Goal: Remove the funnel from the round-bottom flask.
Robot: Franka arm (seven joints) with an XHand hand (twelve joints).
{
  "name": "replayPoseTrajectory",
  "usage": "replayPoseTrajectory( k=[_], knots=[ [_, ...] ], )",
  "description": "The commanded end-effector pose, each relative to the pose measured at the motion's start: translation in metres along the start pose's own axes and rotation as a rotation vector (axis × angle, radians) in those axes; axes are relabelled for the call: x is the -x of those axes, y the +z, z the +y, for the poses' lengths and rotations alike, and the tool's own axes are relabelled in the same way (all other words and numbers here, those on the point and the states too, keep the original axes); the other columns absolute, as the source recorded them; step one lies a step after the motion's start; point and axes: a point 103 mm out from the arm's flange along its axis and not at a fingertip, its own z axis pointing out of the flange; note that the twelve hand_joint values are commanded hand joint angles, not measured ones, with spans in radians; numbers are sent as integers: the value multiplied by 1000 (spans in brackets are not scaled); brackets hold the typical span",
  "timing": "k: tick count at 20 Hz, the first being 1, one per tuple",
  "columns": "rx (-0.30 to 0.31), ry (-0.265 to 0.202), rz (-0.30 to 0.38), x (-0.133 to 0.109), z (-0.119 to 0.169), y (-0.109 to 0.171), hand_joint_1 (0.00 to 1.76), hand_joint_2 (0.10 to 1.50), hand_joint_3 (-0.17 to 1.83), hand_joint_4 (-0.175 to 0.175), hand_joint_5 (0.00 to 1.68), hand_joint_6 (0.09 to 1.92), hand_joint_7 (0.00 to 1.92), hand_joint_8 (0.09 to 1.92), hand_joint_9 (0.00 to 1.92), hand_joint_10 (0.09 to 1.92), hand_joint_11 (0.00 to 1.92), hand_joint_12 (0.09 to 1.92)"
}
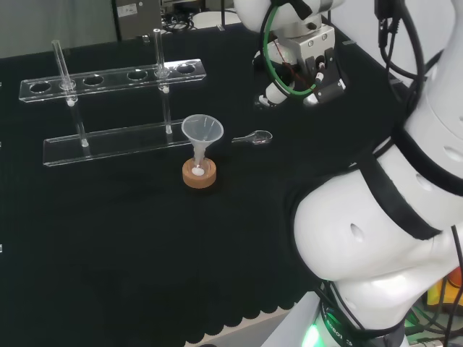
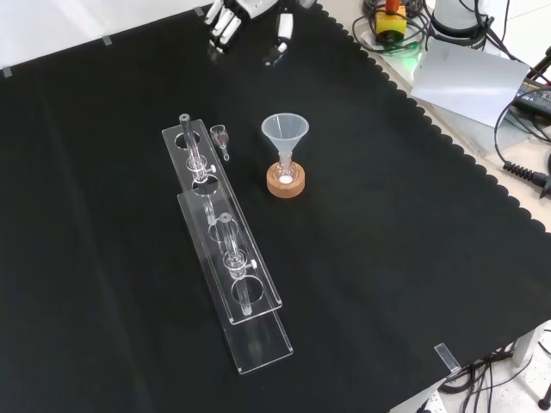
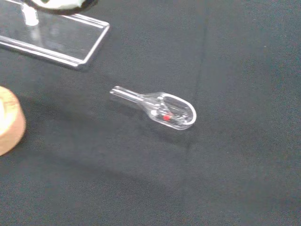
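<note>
A clear funnel [image 1: 202, 131] [image 2: 285, 131] stands upright with its stem in a small round-bottom flask [image 1: 199, 170] [image 2: 285, 170]. The flask rests on a cork ring [image 1: 200, 176] [image 2: 286, 183] [image 3: 6, 122] near the middle of the cloth. The hand [image 1: 278, 91] [image 2: 225, 21] hovers apart from the funnel, to its right and farther off in the head view. At the top edge of the front view its fingers look relaxed and hold nothing.
A clear glass scoop [image 1: 255, 137] [image 2: 220, 136] [image 3: 169, 110] with a red speck inside lies between the funnel and the hand. A clear two-tier tube rack [image 1: 108, 144] [image 2: 232, 258] [image 3: 61, 37] stands left of the funnel in both head and front views.
</note>
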Motion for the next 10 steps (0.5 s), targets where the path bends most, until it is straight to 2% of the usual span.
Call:
replayPoseTrajectory(
  k=[1,6,10],
  knots=[
    [-35,-62,-4,-34,-22,-12,679,680,550,-64,271,87,352,650,864,87,550,1278],
    [-61,-92,-13,-54,-25,-17,636,665,523,-56,203,87,279,648,798,87,528,1292],
    [-119,-120,-27,-73,-22,-17,600,660,475,-60,107,87,178,657,720,87,499,1319]
  ],
)
